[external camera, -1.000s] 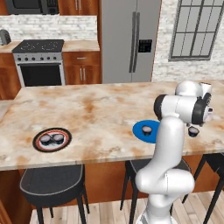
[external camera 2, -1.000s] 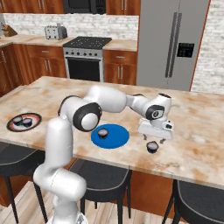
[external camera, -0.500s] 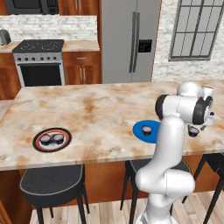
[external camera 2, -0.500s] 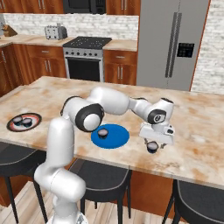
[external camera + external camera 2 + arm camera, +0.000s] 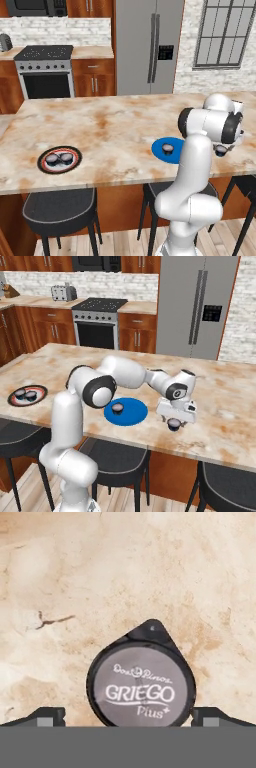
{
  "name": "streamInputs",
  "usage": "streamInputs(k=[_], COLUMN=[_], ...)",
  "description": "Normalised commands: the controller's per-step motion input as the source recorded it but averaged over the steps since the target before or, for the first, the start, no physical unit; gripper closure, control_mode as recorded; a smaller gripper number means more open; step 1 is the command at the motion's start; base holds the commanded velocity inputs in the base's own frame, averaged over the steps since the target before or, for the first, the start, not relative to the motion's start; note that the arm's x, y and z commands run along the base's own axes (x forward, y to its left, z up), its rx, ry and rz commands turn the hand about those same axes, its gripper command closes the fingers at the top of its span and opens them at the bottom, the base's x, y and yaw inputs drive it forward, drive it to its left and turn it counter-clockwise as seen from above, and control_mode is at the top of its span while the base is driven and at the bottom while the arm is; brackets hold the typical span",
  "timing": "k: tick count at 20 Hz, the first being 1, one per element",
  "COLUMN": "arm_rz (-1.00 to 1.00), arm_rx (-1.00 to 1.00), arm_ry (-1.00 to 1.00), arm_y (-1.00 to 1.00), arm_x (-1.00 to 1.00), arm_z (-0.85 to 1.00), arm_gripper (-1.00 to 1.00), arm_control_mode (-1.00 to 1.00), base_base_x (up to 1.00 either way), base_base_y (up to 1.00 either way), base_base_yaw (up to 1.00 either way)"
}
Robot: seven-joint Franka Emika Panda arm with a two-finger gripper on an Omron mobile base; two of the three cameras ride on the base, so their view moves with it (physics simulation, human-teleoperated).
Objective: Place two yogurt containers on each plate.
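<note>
A yogurt container (image 5: 141, 684), a dark cup with a grey "Griego" lid, stands on the marble counter just right of the blue plate (image 5: 134, 415). My gripper (image 5: 133, 714) is low over it, open, one fingertip (image 5: 50, 714) on each side with a gap to the cup. From the base this is the gripper (image 5: 175, 417) over the cup (image 5: 174, 425) and the gripper (image 5: 220, 147) beside the blue plate (image 5: 159, 149). One yogurt container (image 5: 117, 407) sits on the blue plate. The black plate (image 5: 44, 165) with the red ring holds two containers (image 5: 59, 159).
The marble island's front edge (image 5: 100, 182) runs close to both plates, with dark stools (image 5: 57, 205) below it. The black plate (image 5: 15, 401) lies far to the left. Stove (image 5: 47, 75) and fridge (image 5: 147, 47) stand behind the island.
My hand has come down towards the counter, so the fingers now stand around the yogurt container beside the blue plate. The plates and the other containers have not moved.
</note>
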Motion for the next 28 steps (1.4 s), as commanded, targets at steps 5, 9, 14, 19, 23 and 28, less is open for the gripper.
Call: streamInputs(k=[5, 9, 14, 19, 23, 28], arm_rz=[0.0, 0.0, 0.0, 0.0, 0.0, 0.0], arm_rx=[0.0, 0.0, 0.0, 0.0, 0.0, 0.0], arm_ry=[0.0, 0.0, 0.0, 0.0, 0.0, 0.0], arm_y=[0.0, -0.01, -0.12, -0.06, 0.15, 0.03], arm_x=[0.14, 0.13, 0.01, 0.0, 0.0, -0.01], arm_z=[-0.13, 0.0, 0.0, -0.15, -0.18, -0.03], arm_gripper=[-1.0, -1.0, -1.0, -1.0, -1.0, -1.0], arm_control_mode=[-1.0, -1.0, -1.0, -1.0, -1.0, -1.0], base_base_x=[0.0, 0.0, 0.0, 0.0, 0.0, 0.0], base_base_y=[0.0, 0.0, 0.0, 0.0, 0.0, 0.0], base_base_yaw=[0.0, 0.0, 0.0, 0.0, 0.0, 0.0])
